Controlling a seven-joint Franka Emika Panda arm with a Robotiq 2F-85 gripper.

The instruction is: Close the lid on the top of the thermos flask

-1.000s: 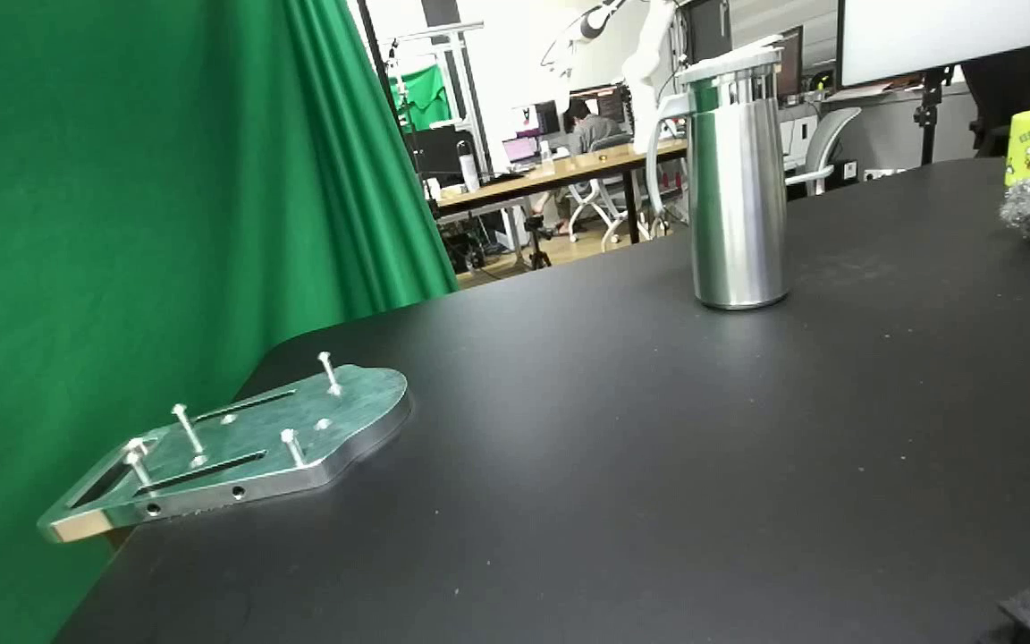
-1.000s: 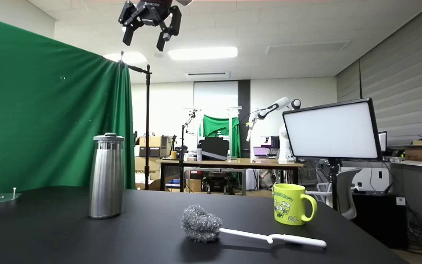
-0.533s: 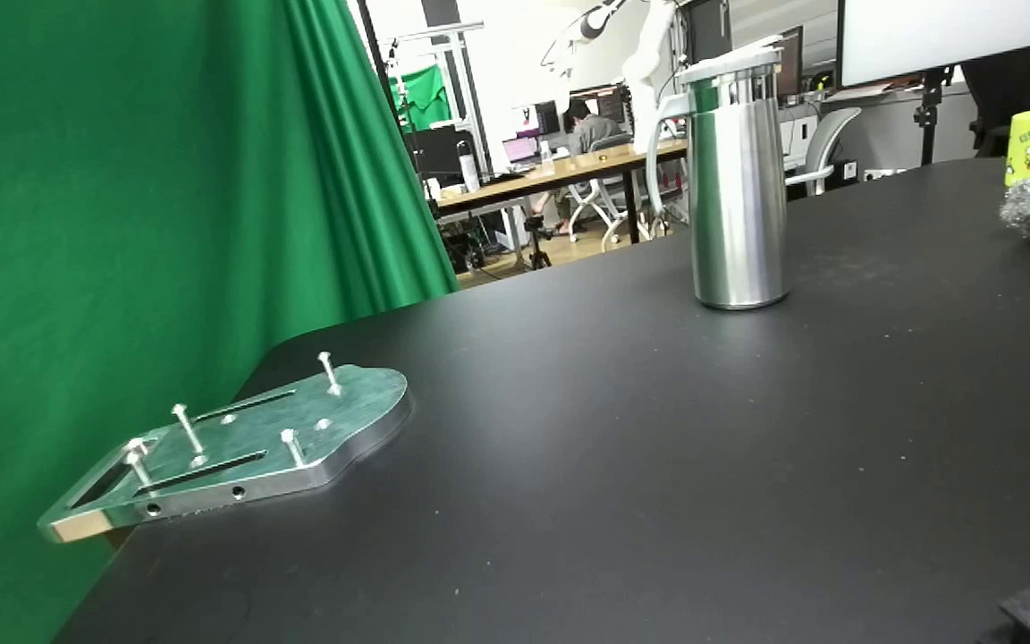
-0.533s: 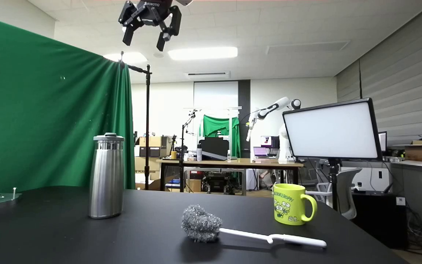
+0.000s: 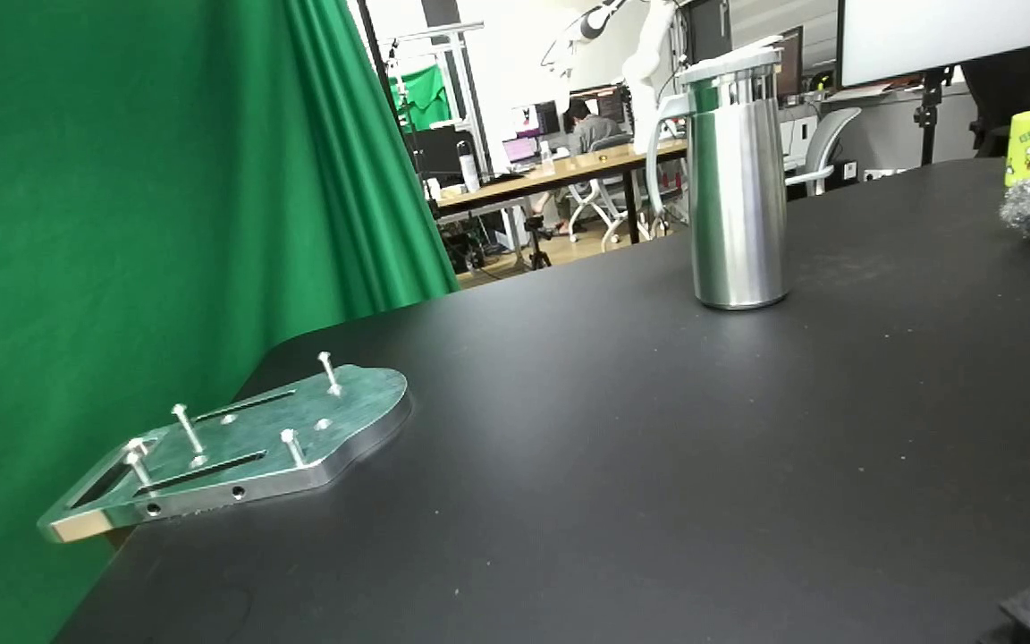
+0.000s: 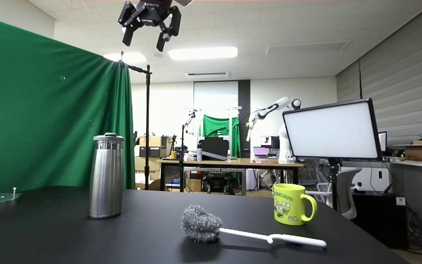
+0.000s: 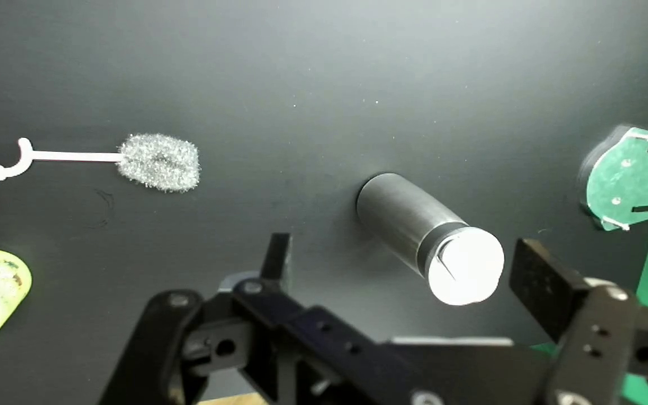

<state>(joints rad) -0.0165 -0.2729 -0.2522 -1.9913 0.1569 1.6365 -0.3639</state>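
Fingers (image 6: 128,36) spread, holding nothing; no change is visible since one second.
The thermos flask (image 6: 106,183) stands upright on the surface (image 6: 148,229), lid (image 6: 108,138) on its top; closing it seems not yet started.

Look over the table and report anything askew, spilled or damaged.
In an exterior view, the pegged plate appears to jut past the edge of the table, a precarious perch. There too, a flap on the lid of the thermos flask seems tipped up, as if not fully closed. No spill or damage shows.
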